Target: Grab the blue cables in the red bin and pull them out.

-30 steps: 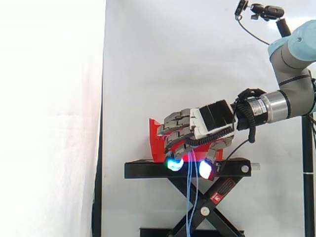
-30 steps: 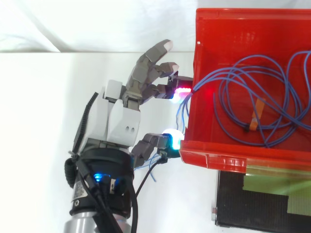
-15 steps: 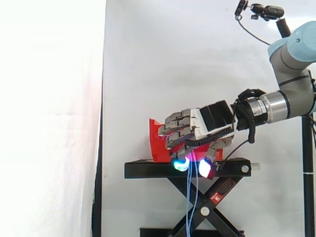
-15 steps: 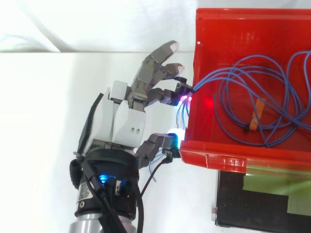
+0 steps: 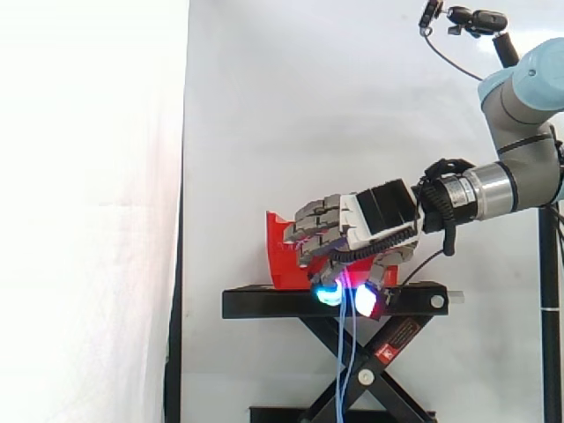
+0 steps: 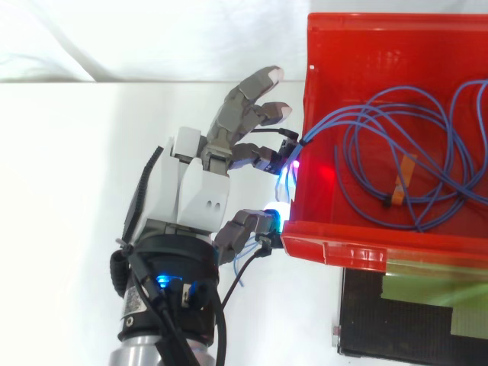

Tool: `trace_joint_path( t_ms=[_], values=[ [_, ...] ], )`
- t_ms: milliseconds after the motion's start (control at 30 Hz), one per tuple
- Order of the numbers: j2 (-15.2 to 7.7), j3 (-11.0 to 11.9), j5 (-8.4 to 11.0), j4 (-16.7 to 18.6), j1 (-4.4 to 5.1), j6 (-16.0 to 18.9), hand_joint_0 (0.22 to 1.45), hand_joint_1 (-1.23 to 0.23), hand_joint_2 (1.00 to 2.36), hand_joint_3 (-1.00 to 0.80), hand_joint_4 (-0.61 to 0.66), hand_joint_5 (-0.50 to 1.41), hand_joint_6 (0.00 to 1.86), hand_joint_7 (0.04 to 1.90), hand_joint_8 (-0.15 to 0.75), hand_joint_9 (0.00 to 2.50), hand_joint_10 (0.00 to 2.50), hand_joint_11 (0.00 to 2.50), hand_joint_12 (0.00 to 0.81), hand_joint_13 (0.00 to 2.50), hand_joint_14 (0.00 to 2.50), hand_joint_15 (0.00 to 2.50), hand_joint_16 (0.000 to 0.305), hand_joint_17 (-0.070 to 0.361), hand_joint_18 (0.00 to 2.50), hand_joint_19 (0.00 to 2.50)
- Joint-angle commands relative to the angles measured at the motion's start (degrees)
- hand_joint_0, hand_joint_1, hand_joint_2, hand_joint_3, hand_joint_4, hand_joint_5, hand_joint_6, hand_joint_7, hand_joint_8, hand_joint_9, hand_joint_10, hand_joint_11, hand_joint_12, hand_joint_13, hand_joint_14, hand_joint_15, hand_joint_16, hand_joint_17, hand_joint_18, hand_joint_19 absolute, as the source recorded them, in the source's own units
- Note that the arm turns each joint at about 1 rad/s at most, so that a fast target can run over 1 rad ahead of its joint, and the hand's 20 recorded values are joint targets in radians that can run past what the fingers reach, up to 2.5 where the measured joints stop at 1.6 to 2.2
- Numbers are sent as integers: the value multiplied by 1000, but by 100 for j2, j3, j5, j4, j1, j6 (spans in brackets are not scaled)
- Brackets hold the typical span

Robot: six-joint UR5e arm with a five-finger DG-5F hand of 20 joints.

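Note:
The red bin holds loops of blue cables bound with a strip of orange tape. A few strands run over the bin's left wall and hang down in front of the stand. My hand sits just outside that wall, palm toward the bin. Its lower fingers and thumb are curled in against the draped strands, while two upper fingers stay nearly straight. In the side view the hand hovers over the stand's front, and the strands drop between a cyan fingertip and the magenta-white thumb tip.
The bin stands on a black scissor-lift stand before the white curtain. In the top view a black plate with a greenish patch lies below the bin. A black camera mount hangs at the upper right.
The curled fingers have drawn in toward the thumb: the cyan tip moved right, closing round the hanging strands. The arm has barely shifted.

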Motion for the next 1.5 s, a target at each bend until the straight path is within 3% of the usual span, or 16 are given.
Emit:
trace_joint_path(
  t_ms=[0,1133,1467],
  values=[
    [0,0,0,1,-3,0,739,-988,1000,-1000,80,747,325,584,238,656,21,585,339,427,14,372,45,102,274,486],
    [0,0,0,89,-3,-185,750,-987,1000,-1000,76,810,162,662,235,684,23,588,336,465,15,388,44,100,309,509],
    [0,0,0,132,-3,-193,766,-995,1000,-1000,56,829,225,663,235,713,24,594,328,491,16,401,44,99,324,511]
  ],
)
